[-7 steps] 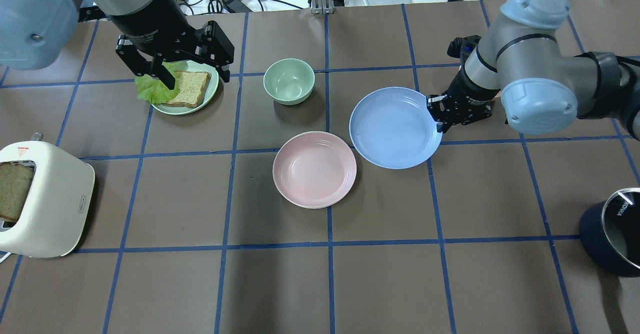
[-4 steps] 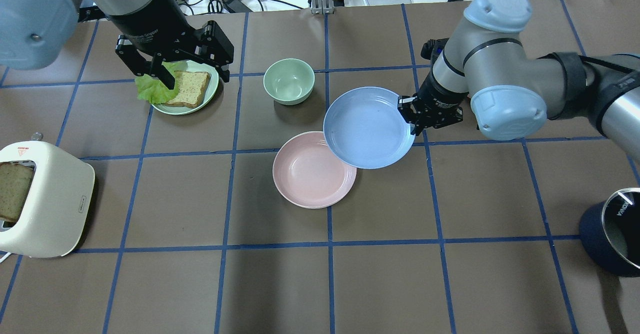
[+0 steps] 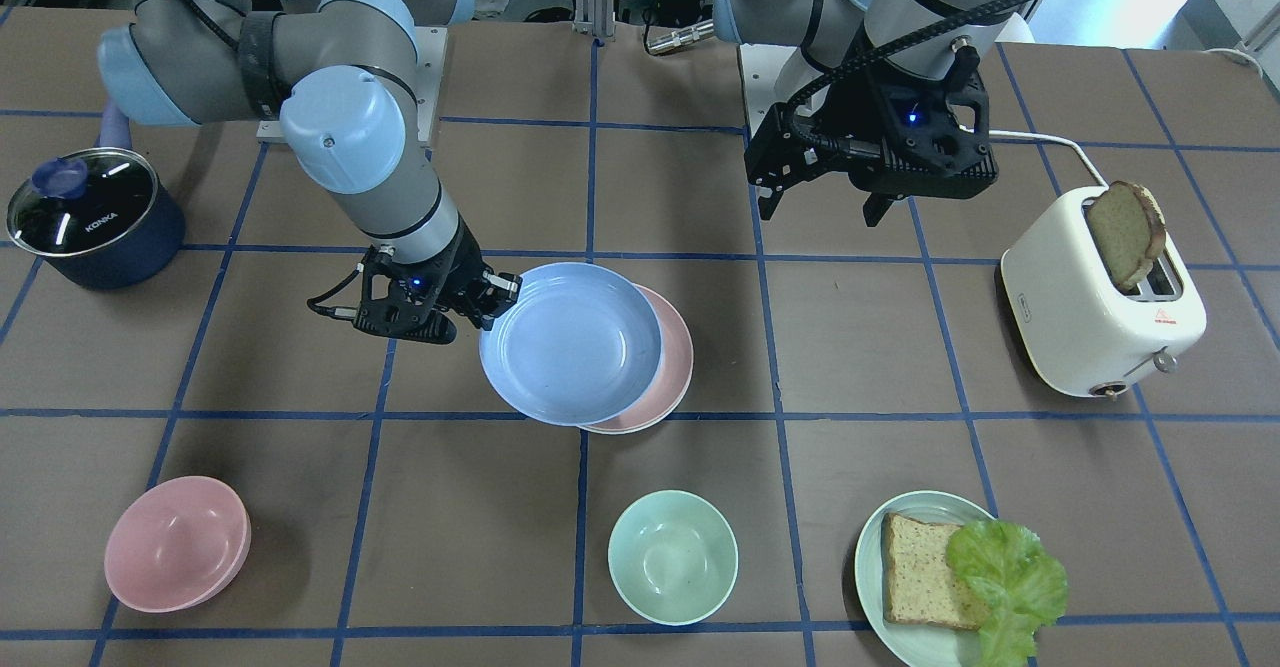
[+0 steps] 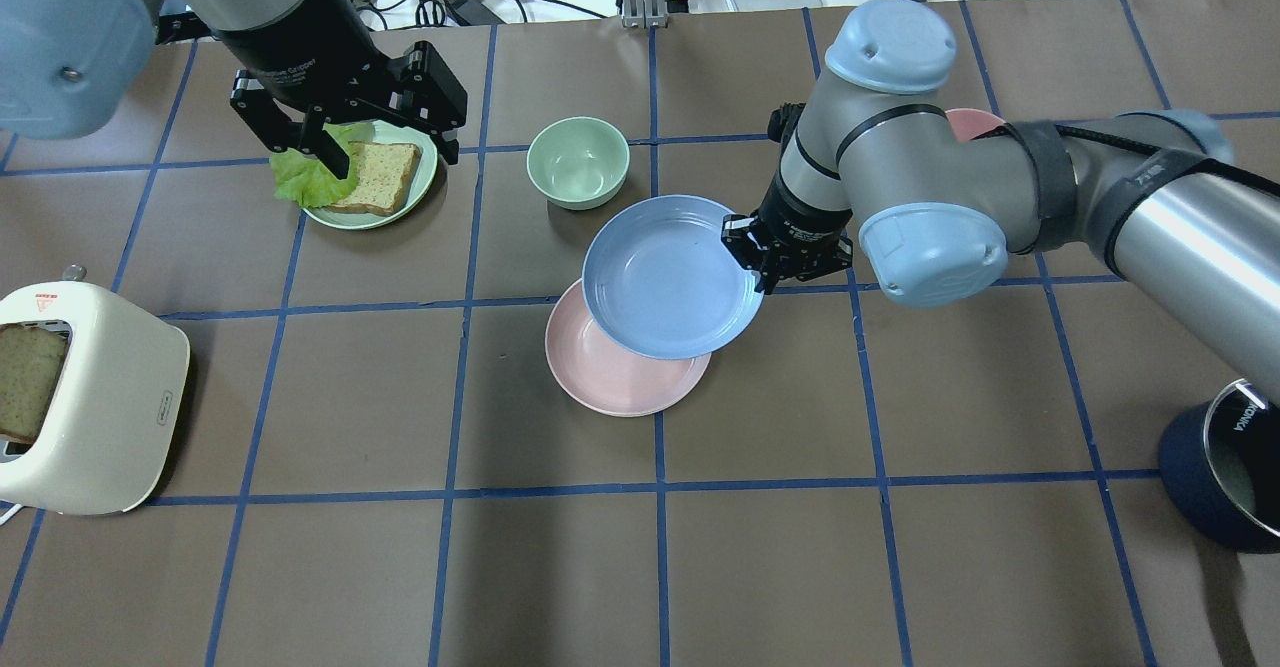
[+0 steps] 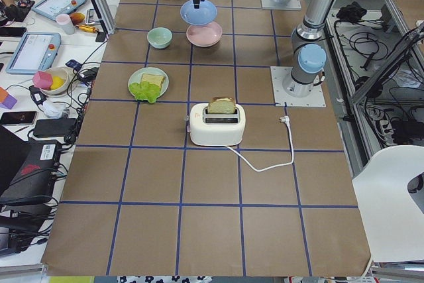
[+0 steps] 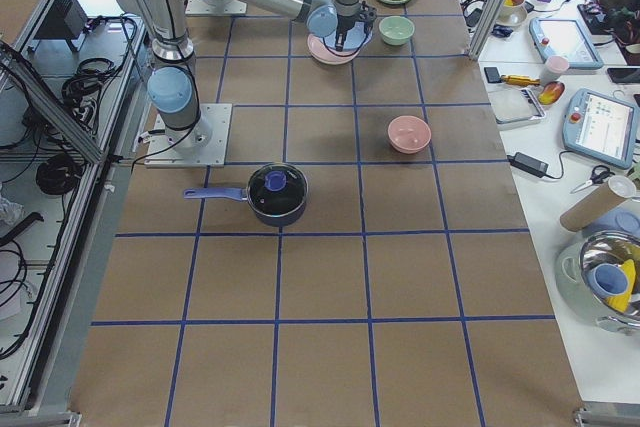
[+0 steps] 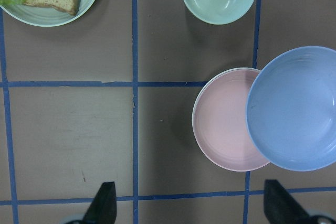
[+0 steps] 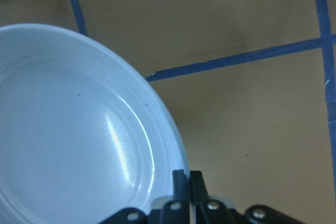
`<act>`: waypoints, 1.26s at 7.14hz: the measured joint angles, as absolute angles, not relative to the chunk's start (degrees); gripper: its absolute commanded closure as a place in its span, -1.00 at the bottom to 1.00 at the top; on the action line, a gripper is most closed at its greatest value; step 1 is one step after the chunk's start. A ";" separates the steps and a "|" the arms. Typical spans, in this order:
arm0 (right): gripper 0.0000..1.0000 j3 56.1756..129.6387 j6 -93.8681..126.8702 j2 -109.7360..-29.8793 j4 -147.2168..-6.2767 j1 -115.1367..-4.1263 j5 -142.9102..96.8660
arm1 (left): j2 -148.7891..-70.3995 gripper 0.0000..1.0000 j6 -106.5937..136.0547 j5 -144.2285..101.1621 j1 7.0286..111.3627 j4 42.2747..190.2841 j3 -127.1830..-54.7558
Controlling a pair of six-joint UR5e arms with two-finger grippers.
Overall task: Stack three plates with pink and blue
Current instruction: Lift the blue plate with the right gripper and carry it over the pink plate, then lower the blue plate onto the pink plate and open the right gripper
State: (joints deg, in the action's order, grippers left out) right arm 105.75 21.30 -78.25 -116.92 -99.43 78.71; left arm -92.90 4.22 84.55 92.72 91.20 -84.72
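Desk (image 4: 900,567): blue-taped grid.
Right hand (image 4: 748,247): clenched on blue plate (image 4: 665,282), 2 o'clock rim.
Pink plate (image 4: 610,382): partly covered, 1 o'clock side.
Left hand (image 4: 392,147): released.

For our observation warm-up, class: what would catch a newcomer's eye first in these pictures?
The right claw pinches the rim of the blue plate, holding it partly over the pink plate mid-table. At the table's end on the robot's left, a cream toaster stands with a bread slice sticking up.
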 measured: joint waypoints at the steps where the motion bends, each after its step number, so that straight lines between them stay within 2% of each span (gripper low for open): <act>1: 1.00 105.78 22.14 -77.50 -117.93 -100.50 77.38 | -92.90 -1.00 4.22 84.55 92.73 91.22 -84.73; 9: 1.00 106.19 22.90 -71.92 -123.78 -103.81 77.58 | -92.90 -1.00 4.22 84.55 92.72 91.41 -84.73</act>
State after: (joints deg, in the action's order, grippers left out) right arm 106.19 22.90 -71.92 -123.78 -103.81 77.58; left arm -92.90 4.22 84.55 92.72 91.41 -84.73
